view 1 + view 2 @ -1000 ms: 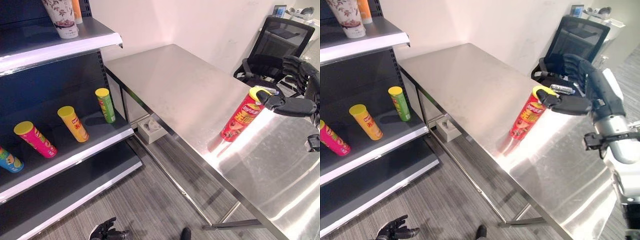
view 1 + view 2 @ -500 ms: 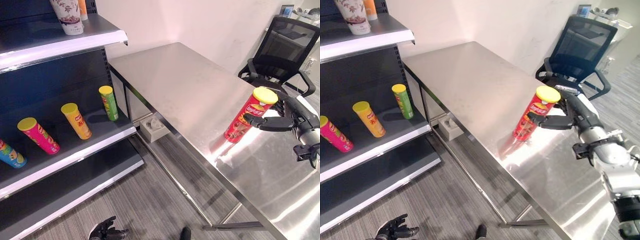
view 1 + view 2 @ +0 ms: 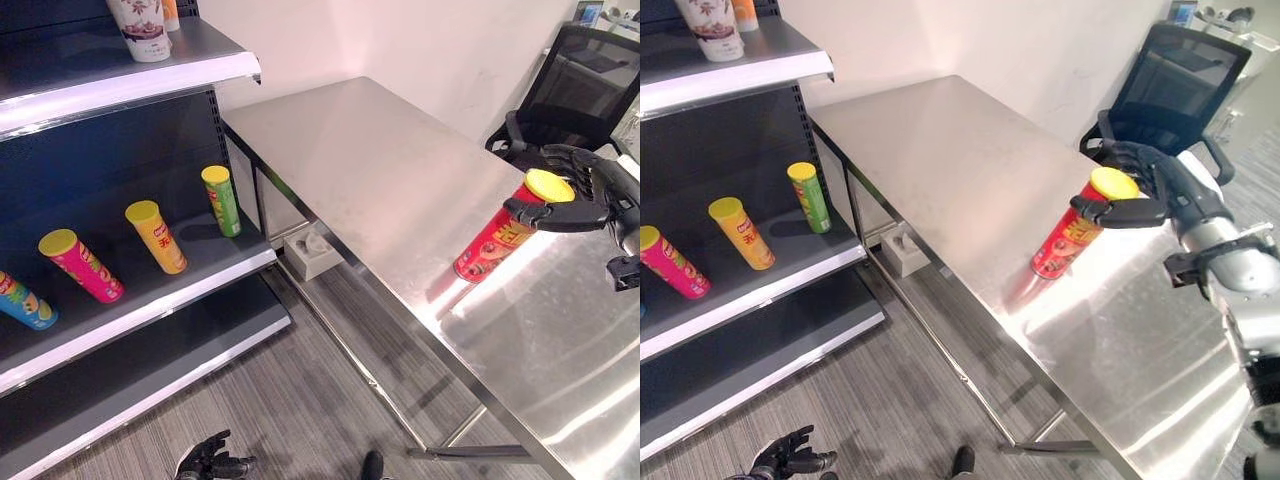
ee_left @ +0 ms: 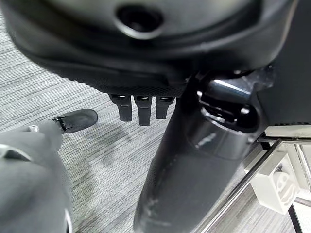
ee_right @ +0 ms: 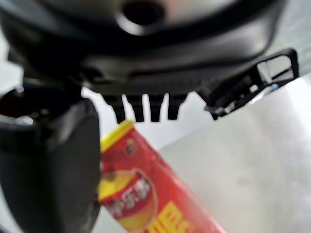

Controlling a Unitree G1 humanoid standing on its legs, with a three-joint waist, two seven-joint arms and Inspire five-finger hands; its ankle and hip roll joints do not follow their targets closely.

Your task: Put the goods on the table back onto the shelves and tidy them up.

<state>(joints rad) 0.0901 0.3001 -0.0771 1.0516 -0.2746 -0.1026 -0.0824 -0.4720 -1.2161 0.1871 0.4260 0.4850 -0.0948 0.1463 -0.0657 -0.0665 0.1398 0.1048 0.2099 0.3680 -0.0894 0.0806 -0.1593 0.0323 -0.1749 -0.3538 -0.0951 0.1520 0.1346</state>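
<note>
We see a red can (image 3: 1072, 235) with a yellow lid standing tilted on the steel counter (image 3: 970, 170), near its front edge. The right hand (image 3: 1140, 190) is at the top of the can: its thumb lies across the front just under the lid, and its fingers (image 3: 1118, 152) curl around the back, but the hand does not yet grip the can. The left hand (image 3: 210, 462) hangs low above the grey floor (image 3: 300, 400) with its fingers loosely spread and holding nothing. On the dark shelves (image 3: 150, 310) at the left, a green can (image 3: 221, 200), a yellow can (image 3: 156, 236) and a pink can (image 3: 80, 264) stand leaning in a row. A black office chair (image 3: 1175, 85) is behind the counter.
</note>
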